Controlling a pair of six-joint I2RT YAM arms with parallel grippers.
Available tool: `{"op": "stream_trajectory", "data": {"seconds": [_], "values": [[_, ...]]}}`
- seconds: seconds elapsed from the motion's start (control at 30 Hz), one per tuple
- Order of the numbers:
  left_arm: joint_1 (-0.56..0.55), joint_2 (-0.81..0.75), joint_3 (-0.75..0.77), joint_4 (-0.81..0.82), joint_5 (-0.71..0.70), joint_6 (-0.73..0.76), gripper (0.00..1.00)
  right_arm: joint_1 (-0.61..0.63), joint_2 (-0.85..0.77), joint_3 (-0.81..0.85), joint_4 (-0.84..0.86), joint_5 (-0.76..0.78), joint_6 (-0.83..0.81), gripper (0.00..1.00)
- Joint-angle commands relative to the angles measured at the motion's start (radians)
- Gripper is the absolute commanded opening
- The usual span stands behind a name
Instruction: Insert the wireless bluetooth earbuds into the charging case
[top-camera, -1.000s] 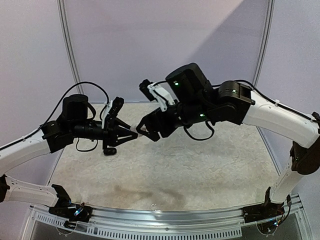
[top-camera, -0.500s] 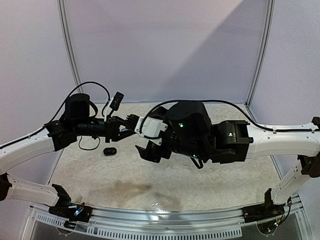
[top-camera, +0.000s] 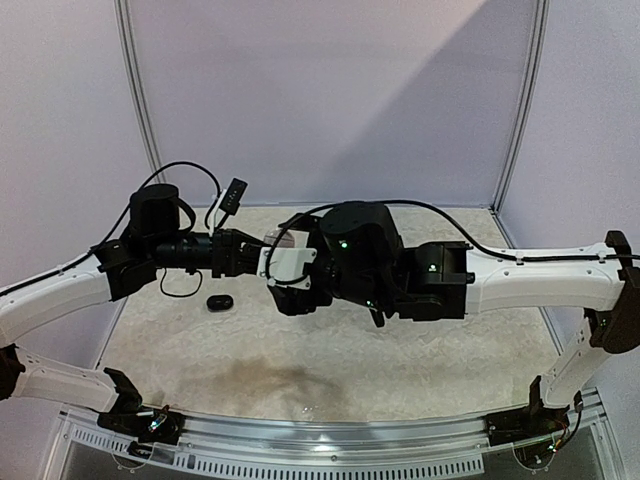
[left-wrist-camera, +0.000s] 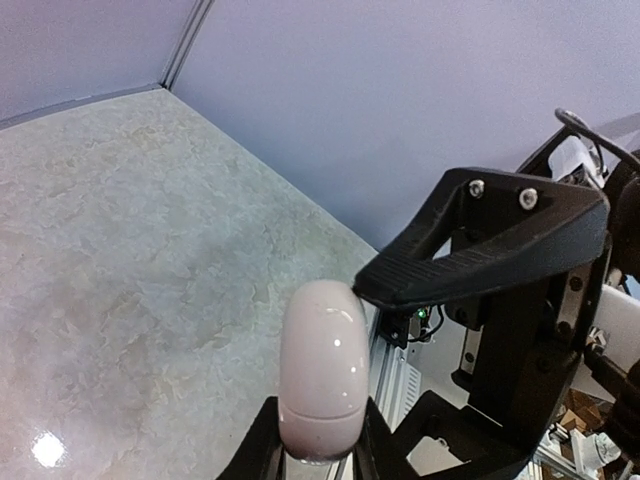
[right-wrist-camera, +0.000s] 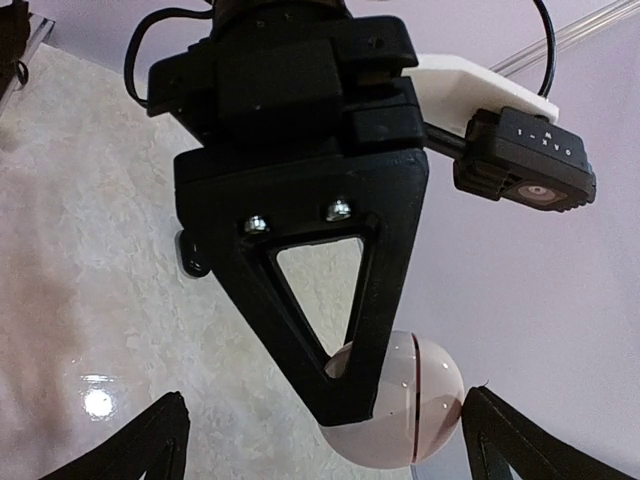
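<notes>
My left gripper (left-wrist-camera: 318, 445) is shut on a glossy pinkish-white oval charging case (left-wrist-camera: 322, 365) and holds it closed, in the air above the table. The case also shows in the right wrist view (right-wrist-camera: 425, 415), with a seam line round it, partly behind a left finger (right-wrist-camera: 300, 250). My right gripper (right-wrist-camera: 325, 420) is wide open, with the case near its right fingertip (right-wrist-camera: 500, 430). In the left wrist view one right finger (left-wrist-camera: 480, 250) touches the top of the case. In the top view the two grippers meet at the case (top-camera: 271, 239). No earbuds show.
A small black oval object (top-camera: 220, 301) lies on the pale marbled table (top-camera: 400, 350) below the left gripper; it also shows in the right wrist view (right-wrist-camera: 188, 255). Grey walls stand behind the table and a metal rail (top-camera: 330, 450) runs along its near edge.
The right arm has swung left and rolled its wrist over, bringing its open fingers to the case. The left gripper has risen slightly and turned, still holding the case.
</notes>
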Motion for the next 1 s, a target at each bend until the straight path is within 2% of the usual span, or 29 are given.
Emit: {"op": "stream_trajectory", "data": {"seconds": [0.0, 0.3, 0.47, 0.7, 0.77, 0.97], "values": [[0.017, 0.008, 0.02, 0.028, 0.011, -0.021, 0.0, -0.015, -0.023, 0.017, -0.04, -0.049, -0.028, 0.95], [0.017, 0.014, 0.025, 0.038, 0.023, -0.021, 0.0, -0.035, 0.022, 0.059, -0.015, -0.015, -0.06, 0.88], [0.017, 0.015, 0.023, 0.039, 0.022, -0.025, 0.0, -0.042, 0.038, 0.073, 0.01, 0.005, -0.075, 0.72], [0.017, 0.016, 0.027, 0.053, 0.029, -0.03, 0.0, -0.049, 0.054, 0.088, -0.028, 0.005, -0.081, 0.71], [0.017, 0.017, 0.026, 0.053, 0.03, -0.032, 0.0, -0.05, 0.054, 0.086, -0.019, 0.006, -0.078, 0.65], [0.017, 0.02, 0.027, 0.052, 0.027, -0.033, 0.0, -0.051, 0.051, 0.091, -0.004, -0.005, -0.092, 0.38]]}}
